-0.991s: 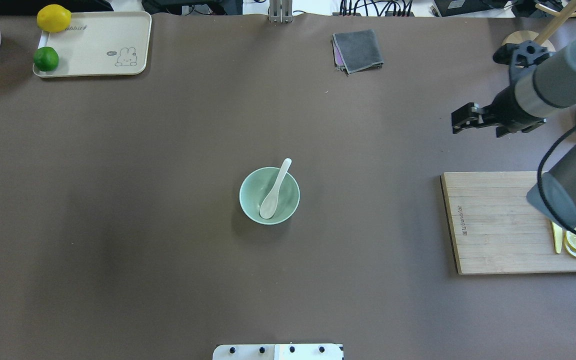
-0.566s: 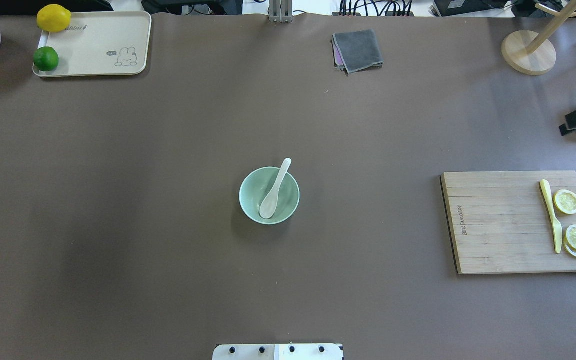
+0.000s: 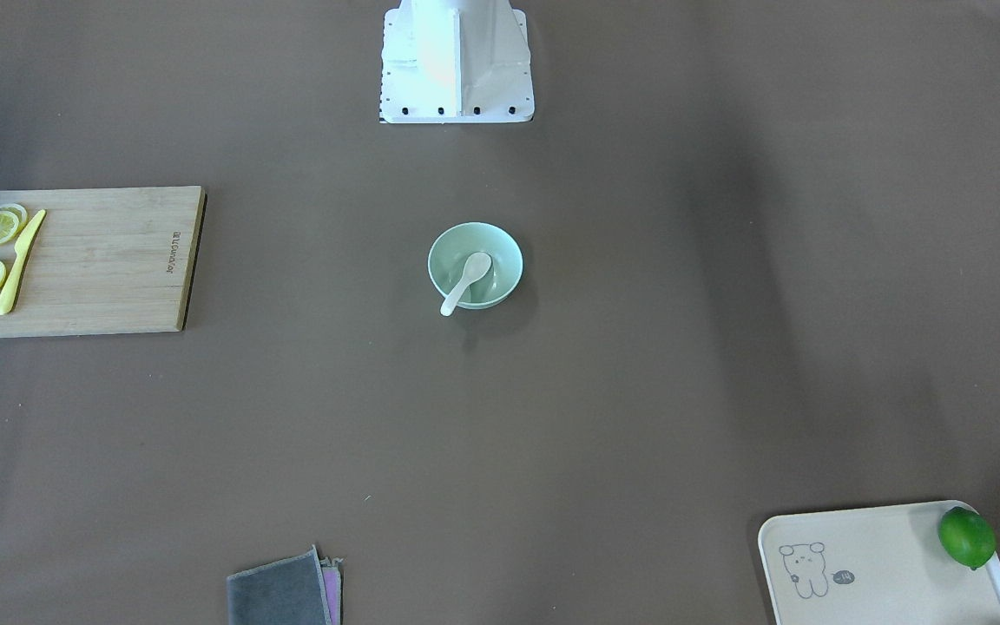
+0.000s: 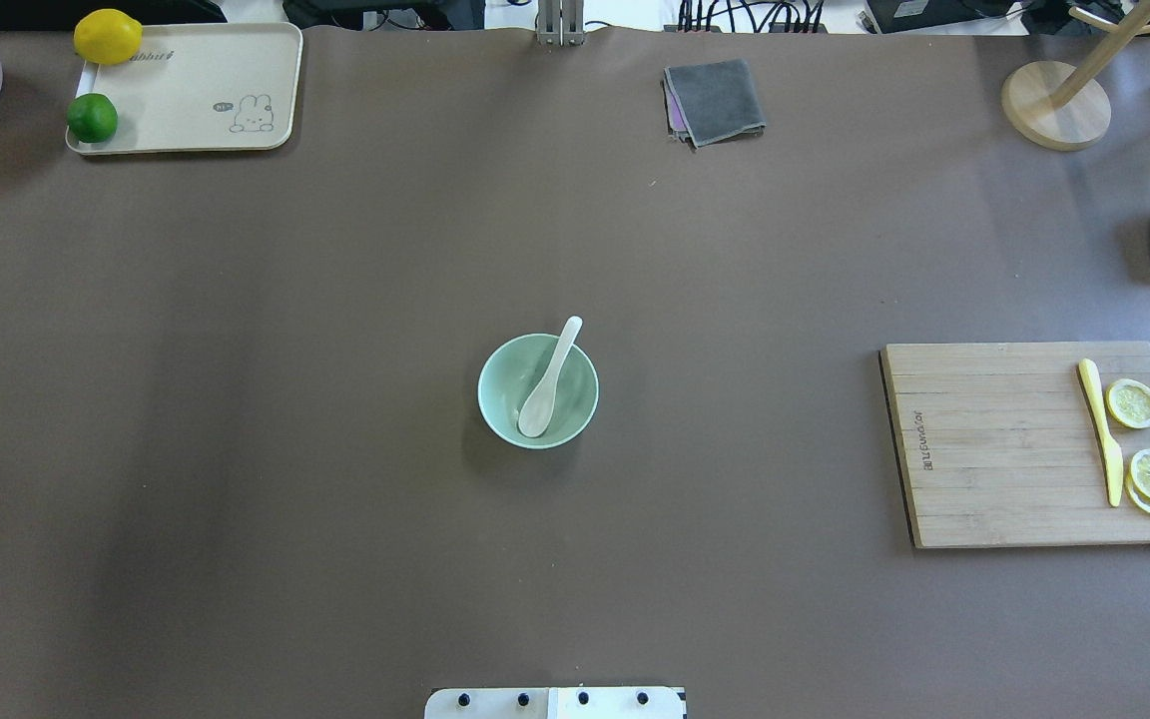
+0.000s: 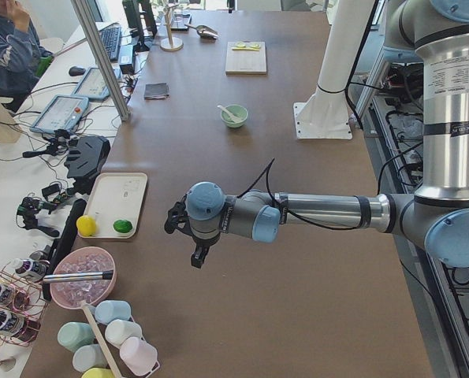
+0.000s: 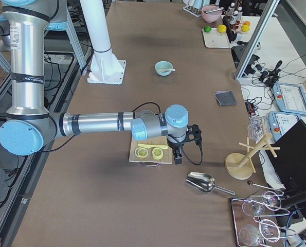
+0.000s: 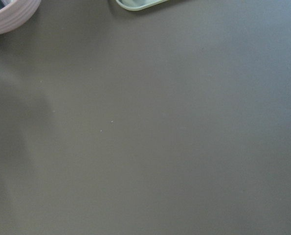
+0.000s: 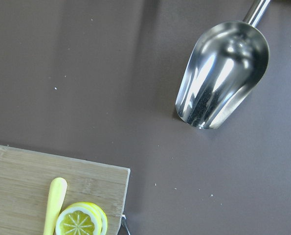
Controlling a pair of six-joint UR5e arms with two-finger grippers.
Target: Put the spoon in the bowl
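Where spoon (image 4: 547, 384) sits in bowl (image 4: 501, 377), handle (image 4: 567, 342) points far-right.

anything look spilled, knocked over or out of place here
Nothing stands out. The spoon lies in the bowl, its handle leaning over the rim. The knife and lemon slices sit neatly on the cutting board, and no spill shows.

Light is bright, even and diffuse, from above. Broad soft shadow bands lie across the brown surface (image 4: 236, 499). The bowl (image 4: 538, 390) casts a small, faint-edged shadow at its foot. Hard glare streaks mark the metal scoop (image 8: 222, 73). Left wrist view is hazy, low-contrast and softly focused. Other views are sharp.
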